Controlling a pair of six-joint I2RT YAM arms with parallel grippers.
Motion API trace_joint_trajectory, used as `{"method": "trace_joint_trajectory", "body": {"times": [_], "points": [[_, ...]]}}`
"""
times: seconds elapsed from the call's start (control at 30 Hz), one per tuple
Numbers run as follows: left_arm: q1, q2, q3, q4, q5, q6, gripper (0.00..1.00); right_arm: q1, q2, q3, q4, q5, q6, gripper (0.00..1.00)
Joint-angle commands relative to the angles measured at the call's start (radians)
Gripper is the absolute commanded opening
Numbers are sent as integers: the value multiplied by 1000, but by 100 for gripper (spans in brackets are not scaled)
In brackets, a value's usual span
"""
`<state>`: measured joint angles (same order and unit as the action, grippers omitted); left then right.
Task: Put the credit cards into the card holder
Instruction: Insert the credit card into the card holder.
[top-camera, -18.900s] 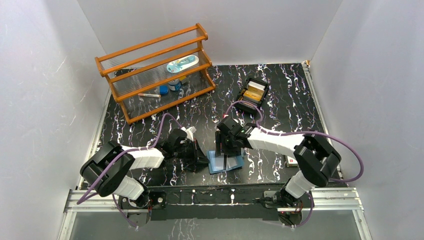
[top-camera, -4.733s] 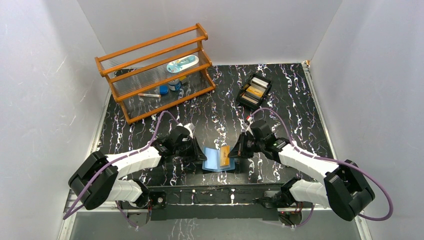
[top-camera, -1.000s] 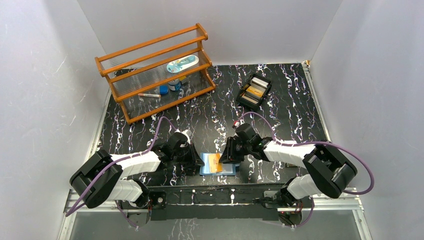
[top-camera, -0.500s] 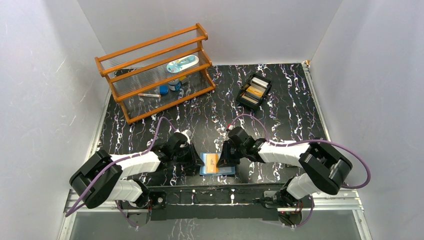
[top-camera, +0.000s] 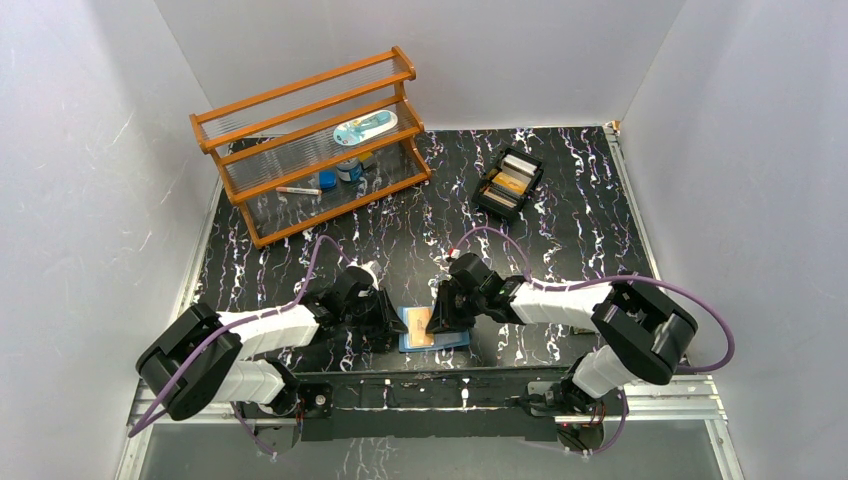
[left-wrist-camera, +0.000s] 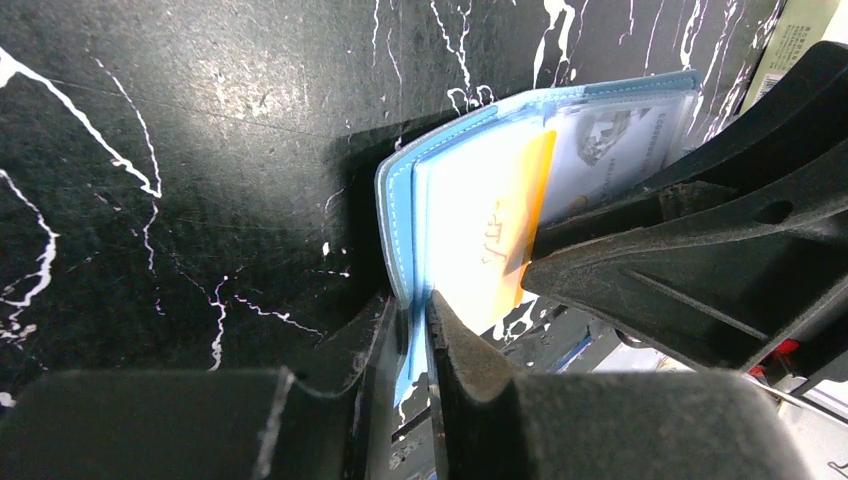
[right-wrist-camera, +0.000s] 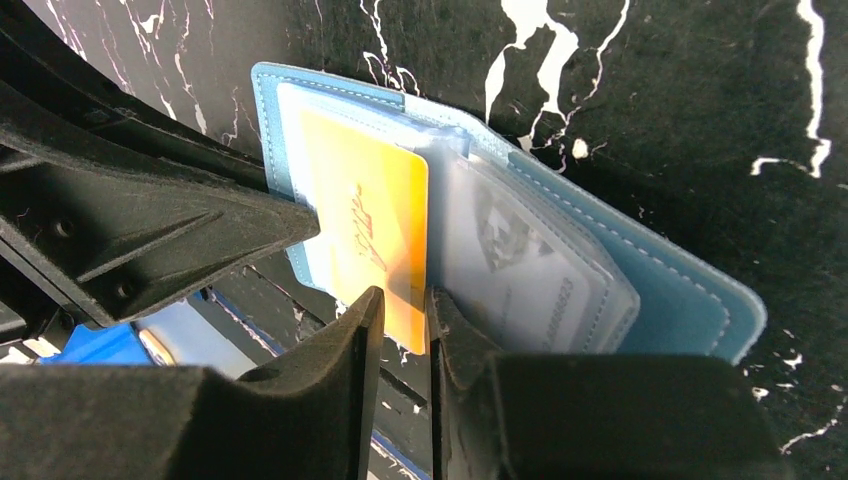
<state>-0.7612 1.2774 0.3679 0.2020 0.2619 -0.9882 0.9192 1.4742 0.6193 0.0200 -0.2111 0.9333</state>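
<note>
Your left gripper (left-wrist-camera: 415, 345) is clamping down on the near edge of the card holder (left-wrist-camera: 398, 215), its fingers pressing together on the blue flap. Your right gripper (right-wrist-camera: 403, 325) is standing with its fingers a narrow gap apart around a corner of the orange card (right-wrist-camera: 360, 220); you cannot tell whether it is gripping. That card is lying on the holder's pale inner leaf, beside a clear sleeve. The holder is lying open on the black marbled table (top-camera: 580, 220) between both grippers, near the front edge. Farther back, a black tray (top-camera: 508, 183) and a wooden rack (top-camera: 300, 95) are standing.
</note>
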Motion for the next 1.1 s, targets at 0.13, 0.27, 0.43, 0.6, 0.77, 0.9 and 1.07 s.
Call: {"method": "trace_joint_trajectory", "body": {"times": [0.13,0.27,0.43,0.6,0.77,0.9,1.07], "points": [[-1,-37,-12,-23,-3,3,15,6,-53,35,-22,47,-25,31],[-1,-33,-9,-22,0,4,15,7,-23,43,7,22,-22,31],[-1,-32,-8,-23,0,5,15,12,3,61,21,11,-27,30],[-1,-38,-2,-31,-1,9,19,13,-8,68,16,0,-37,30],[-1,-52,11,-67,-21,14,26,13,-43,123,-118,42,-102,31],[-1,-88,40,-139,-59,19,30,10,-90,199,-229,97,-184,34],[-1,-163,68,-206,-104,20,36,-10,-102,327,-372,188,-288,37]]}}
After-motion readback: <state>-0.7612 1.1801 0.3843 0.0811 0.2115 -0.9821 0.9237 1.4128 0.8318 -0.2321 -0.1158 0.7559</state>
